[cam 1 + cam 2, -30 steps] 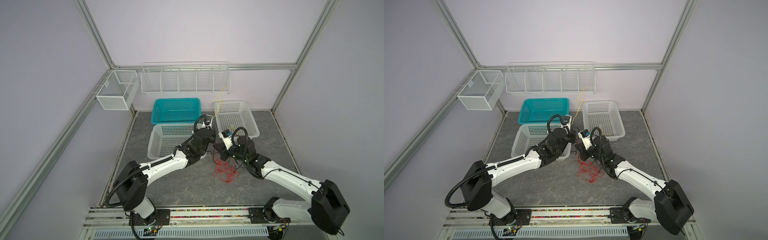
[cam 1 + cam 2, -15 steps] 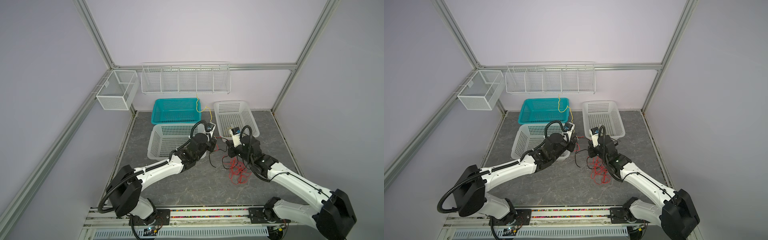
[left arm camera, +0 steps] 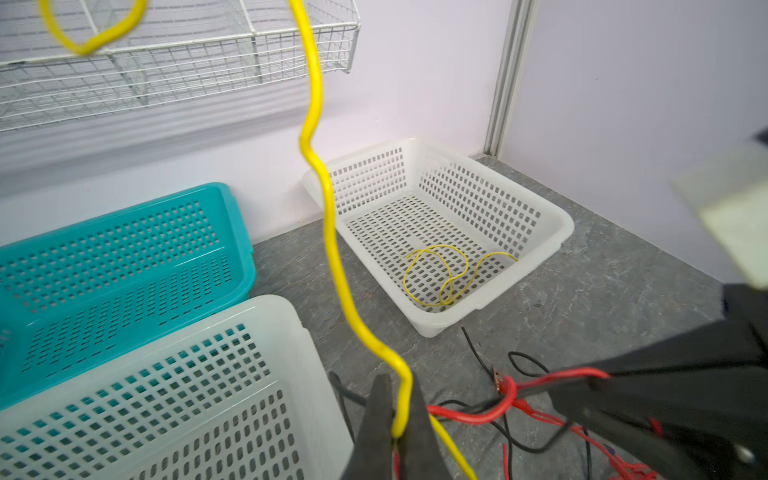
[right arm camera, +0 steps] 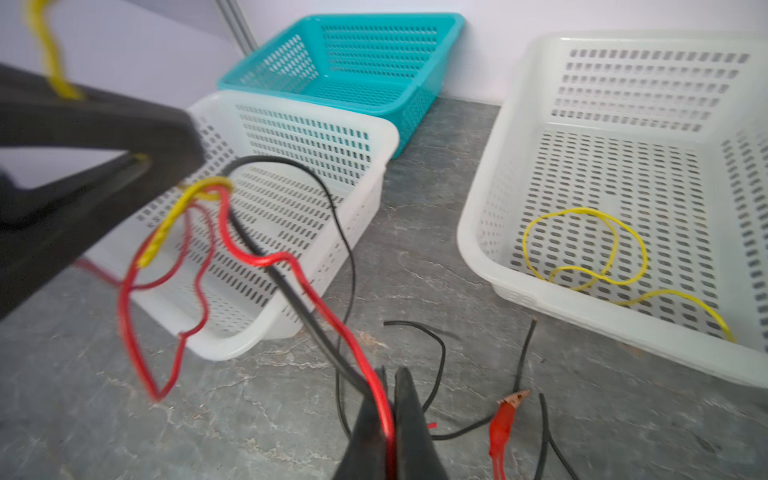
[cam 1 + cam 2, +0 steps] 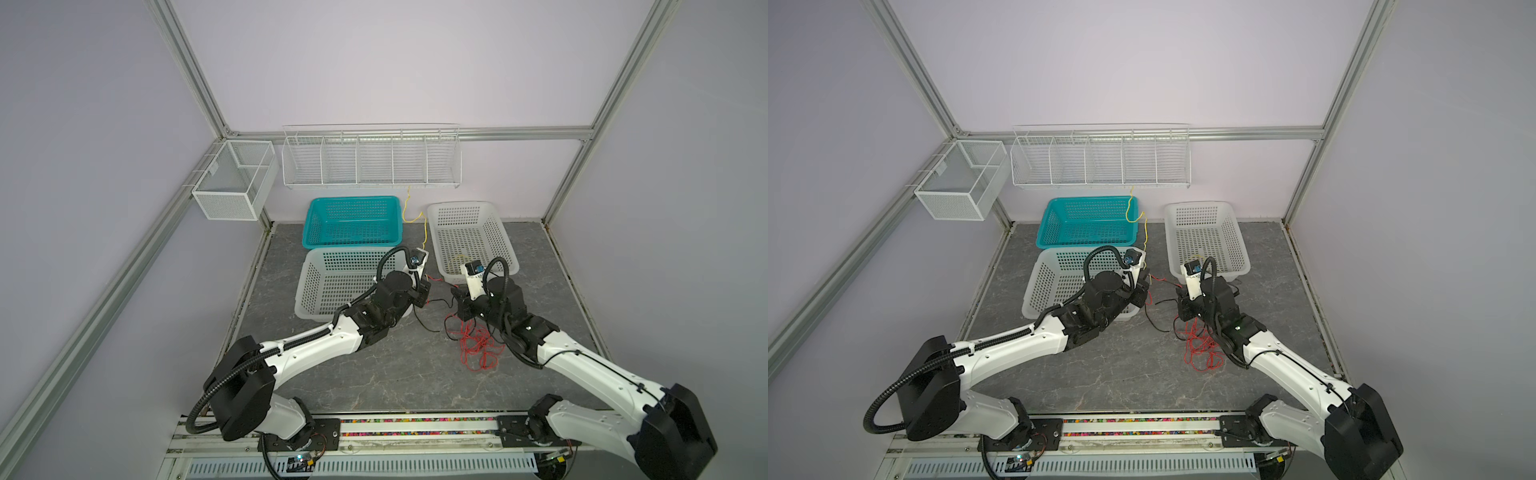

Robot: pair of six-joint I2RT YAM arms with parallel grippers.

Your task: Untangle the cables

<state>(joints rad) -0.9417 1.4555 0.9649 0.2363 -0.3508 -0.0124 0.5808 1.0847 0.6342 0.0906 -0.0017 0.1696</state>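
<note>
fig. left end effector [image 3: 397,401] clamped shut on a yellow cable [image 3: 328,216], which rises toward 12 o'clock in both top views. right end effector [image 4: 390,376] pinched on a red cable [image 4: 324,306], with a black cable [image 4: 291,297] alongside. a red tangle [image 5: 478,349] lies on the surface [image 5: 374,365] at 5 o'clock of the right end effector. a second yellow cable [image 3: 440,274] lies looped in the white basket [image 3: 552,232].

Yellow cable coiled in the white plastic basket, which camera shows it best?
Right wrist view: the thin yellow cable looks large, loops clear in the white perforated plastic basket. Left wrist view shows it smaller; both top views, barely.
</note>
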